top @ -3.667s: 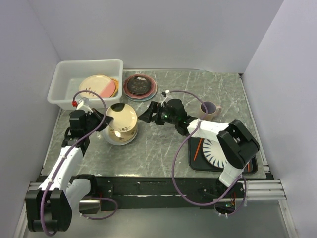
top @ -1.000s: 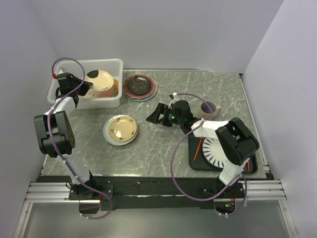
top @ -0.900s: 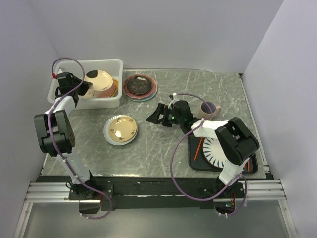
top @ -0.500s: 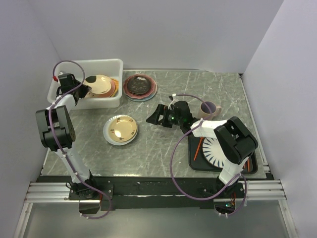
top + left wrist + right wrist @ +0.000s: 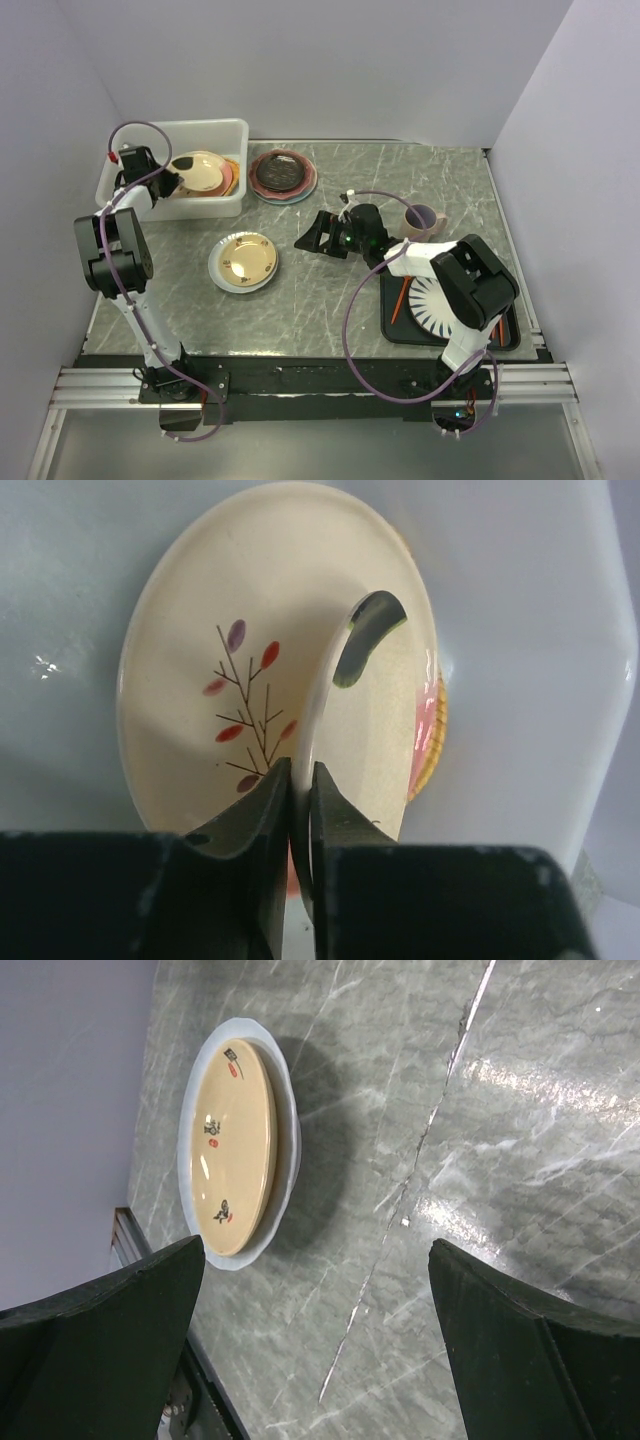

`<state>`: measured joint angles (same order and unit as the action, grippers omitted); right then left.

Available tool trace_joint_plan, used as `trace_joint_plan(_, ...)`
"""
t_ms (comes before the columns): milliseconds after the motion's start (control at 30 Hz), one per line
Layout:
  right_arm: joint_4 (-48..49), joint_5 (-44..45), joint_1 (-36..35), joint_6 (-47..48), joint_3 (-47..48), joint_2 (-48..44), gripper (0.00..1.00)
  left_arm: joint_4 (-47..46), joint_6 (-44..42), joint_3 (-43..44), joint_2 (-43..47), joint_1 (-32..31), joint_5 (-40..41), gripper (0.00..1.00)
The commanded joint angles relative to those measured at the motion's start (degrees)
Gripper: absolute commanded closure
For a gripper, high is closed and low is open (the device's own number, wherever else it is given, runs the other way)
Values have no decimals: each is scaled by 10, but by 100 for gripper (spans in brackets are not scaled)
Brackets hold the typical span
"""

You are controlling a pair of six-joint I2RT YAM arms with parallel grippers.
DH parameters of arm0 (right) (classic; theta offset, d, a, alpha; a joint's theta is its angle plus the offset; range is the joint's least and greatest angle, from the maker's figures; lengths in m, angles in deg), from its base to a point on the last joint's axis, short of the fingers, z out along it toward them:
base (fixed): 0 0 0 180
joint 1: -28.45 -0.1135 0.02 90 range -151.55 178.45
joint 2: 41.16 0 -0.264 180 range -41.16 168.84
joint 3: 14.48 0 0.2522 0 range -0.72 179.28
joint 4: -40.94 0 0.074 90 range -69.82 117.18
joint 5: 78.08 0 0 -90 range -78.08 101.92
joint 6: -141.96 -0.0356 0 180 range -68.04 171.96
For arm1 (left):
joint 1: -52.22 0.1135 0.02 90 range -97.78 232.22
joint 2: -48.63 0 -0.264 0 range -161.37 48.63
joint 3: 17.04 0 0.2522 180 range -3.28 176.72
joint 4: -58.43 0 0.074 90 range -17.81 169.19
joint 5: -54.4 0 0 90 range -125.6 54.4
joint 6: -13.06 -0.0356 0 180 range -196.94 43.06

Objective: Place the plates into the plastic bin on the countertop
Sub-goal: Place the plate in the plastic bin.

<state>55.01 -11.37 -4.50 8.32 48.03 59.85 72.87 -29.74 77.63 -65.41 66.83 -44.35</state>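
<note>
Broadly, the grey-green tabletop (image 5: 330, 300) carries everything. The plastic bin (image 5: 120, 195) sits at its far left corner, and a black tray (image 5: 392, 325) with a striped plate lies at the near right; that one is not mine to move.

Inside the bin, a twig-patterned cream plate (image 5: 190, 660) lies flat over a pink plate (image 5: 422, 745) and an orange plate (image 5: 438, 720) that show only as slivers at its edge. The bin takes one stack, so each new plate has to go centred on top.

Two stacks of plates wait outside the bin. The dark brown plate (image 5: 282, 172) lies on a pink and a blue one just beside the bin's right wall. The tan-gold plate (image 5: 246, 258) rests nested on a white plate (image 5: 218, 272) near the middle. A mug (image 5: 425, 220) stands well to the right of them.

My left fingers (image 5: 268, 800) are pressed onto the rim of a glossy cream plate (image 5: 312, 710), pinching it at its near edge. From the wrist I see it almost edge-on, low over the stack. I judge that gripping by the rim lets me lay it down flat. I cannot tell whether it touches the plate beneath.

My right fingers (image 5: 130, 1320) are spread wide, holding nothing. They hang above the tabletop facing the tan-gold pair, probably ready to take the next plate.
</note>
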Motion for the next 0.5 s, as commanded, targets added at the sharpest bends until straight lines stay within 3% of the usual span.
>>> trace_joint_plan(0,8,-6,3,5,22,6,0,-2,-14,31,-7,2,-6,74)
trace_joint_plan(233,4,-6,-1,6,35,13,0,14,-16,33,-5,3,0,48)
trace_joint_plan(467,-4,-6,-8,7,53,26,0,7,-25,10,36,2,35,16)
